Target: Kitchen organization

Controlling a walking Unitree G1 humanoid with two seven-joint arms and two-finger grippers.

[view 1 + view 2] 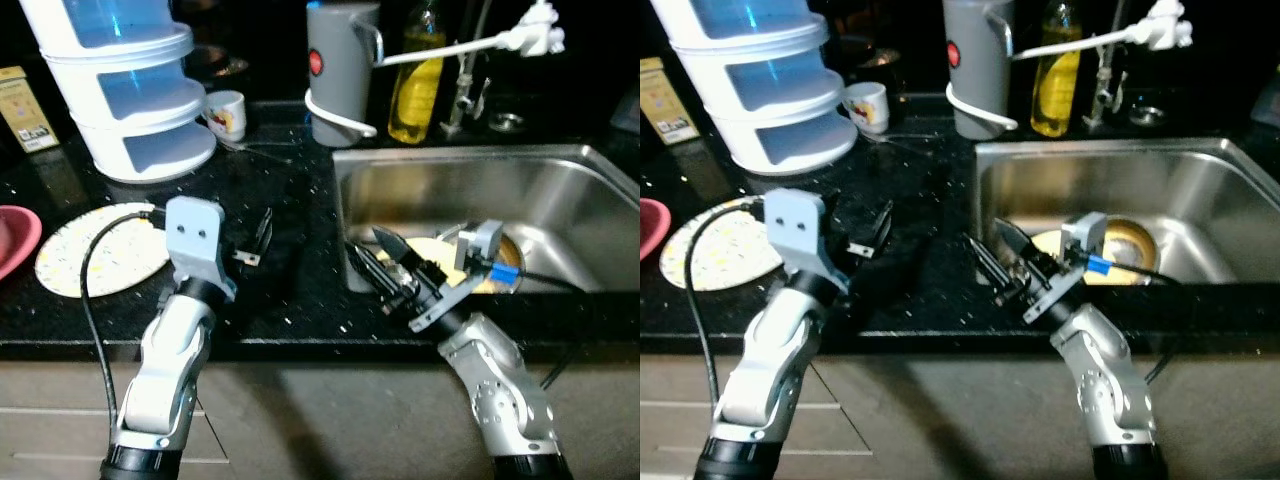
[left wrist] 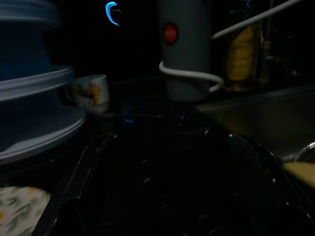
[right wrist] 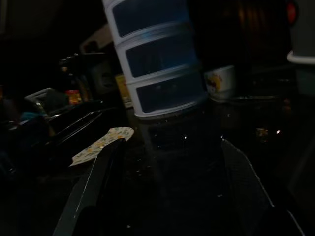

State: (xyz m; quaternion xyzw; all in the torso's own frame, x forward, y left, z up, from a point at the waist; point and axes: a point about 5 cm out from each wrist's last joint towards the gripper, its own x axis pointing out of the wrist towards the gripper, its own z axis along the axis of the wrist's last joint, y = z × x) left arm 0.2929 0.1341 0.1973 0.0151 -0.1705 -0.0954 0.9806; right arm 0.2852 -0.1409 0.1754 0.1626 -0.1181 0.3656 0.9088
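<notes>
My left gripper (image 1: pixel 260 240) hovers low over the black counter (image 1: pixel 290 180), open and holding nothing, to the right of a speckled plate (image 1: pixel 105 250). In the left wrist view its fingers (image 2: pixel 78 187) spread wide towards a small printed mug (image 2: pixel 91 92) and a grey kettle (image 2: pixel 184 49). My right gripper (image 1: pixel 385 262) is at the left rim of the steel sink (image 1: pixel 480 190), open and holding nothing. Its fingers (image 3: pixel 98 182) point left across the counter, towards the stacked blue-and-white containers (image 3: pixel 157 59). A yellowish dish (image 1: pixel 440 252) lies in the sink behind the right wrist.
A pink bowl (image 1: pixel 12 238) sits at the far left edge, and a small box (image 1: pixel 25 110) stands behind it. A yellow oil bottle (image 1: pixel 418 75) and the faucet (image 1: pixel 465 80) stand behind the sink. The kettle's white cord (image 1: pixel 345 118) loops at its base.
</notes>
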